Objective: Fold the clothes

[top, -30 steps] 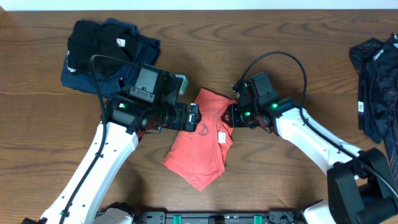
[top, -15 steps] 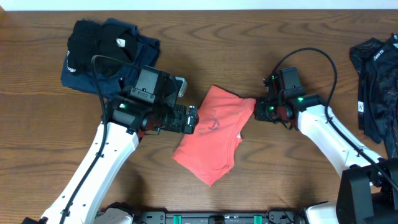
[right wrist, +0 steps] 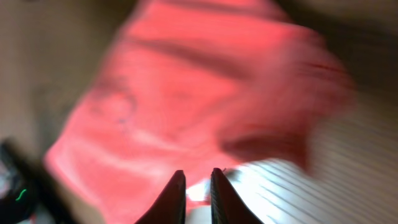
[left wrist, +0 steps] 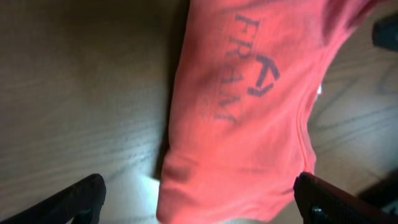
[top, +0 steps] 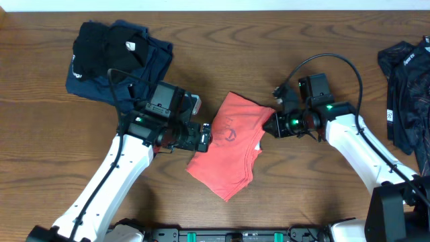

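Folded orange-red T-shirt (top: 232, 144) lies mid-way across the table (top: 302, 195), its navy lettering only partly readable; left gripper (top: 207, 134) fingers spread wide at its left edge; right gripper (top: 270, 126) fingers clenched at its right corner, any pinched cloth lost to blur; black and navy garments (top: 114, 57) heaped far left.

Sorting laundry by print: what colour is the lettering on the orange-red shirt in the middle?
The lettering is dark navy; the left wrist view shows it best.
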You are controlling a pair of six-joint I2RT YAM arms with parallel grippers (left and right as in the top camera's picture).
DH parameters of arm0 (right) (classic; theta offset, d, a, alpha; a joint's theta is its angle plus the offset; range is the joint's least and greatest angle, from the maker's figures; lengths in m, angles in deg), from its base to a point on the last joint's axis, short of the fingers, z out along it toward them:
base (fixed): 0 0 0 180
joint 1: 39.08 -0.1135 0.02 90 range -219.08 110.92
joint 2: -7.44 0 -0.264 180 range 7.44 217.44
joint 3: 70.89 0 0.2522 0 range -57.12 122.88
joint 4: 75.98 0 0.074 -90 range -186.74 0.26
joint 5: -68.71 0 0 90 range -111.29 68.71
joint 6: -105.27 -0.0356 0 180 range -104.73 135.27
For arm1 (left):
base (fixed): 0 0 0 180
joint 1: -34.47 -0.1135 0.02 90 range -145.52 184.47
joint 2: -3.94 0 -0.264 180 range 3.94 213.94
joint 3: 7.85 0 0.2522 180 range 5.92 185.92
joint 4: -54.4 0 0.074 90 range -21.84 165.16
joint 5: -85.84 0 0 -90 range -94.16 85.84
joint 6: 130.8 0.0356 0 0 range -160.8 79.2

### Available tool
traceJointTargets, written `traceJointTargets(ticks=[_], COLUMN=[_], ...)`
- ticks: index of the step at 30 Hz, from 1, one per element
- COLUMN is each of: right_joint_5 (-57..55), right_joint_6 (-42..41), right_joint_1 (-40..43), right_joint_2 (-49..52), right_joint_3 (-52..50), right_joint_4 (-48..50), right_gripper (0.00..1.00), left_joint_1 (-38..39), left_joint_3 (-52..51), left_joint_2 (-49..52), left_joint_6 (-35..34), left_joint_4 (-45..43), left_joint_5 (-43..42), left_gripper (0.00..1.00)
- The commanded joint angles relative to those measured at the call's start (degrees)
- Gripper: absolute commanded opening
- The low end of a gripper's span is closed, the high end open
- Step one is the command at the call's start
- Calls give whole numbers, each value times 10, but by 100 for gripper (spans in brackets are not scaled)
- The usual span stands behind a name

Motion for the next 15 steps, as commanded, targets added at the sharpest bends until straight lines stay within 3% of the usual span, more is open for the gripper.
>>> traceJointTargets(ticks=[1, 9, 15], right_joint_5=[36, -241, -248], right_joint_6=[1, -150, -158], right_joint_1=[-14, -51, -51], right_joint_2=[-9, 32, 107], right_joint_3=[6, 5, 4], right_joint_4=[17, 29, 34], right_gripper=[1, 1, 1], left_joint_1=[-2, -2, -2], left_joint_3=[-20, -29, -29], left_joint_2=[23, 99, 132], left_joint_6=[9, 9, 9], left_joint_4=[-14, -66, -132], left_joint_5=[-2, -59, -77], left_gripper=[98, 98, 98])
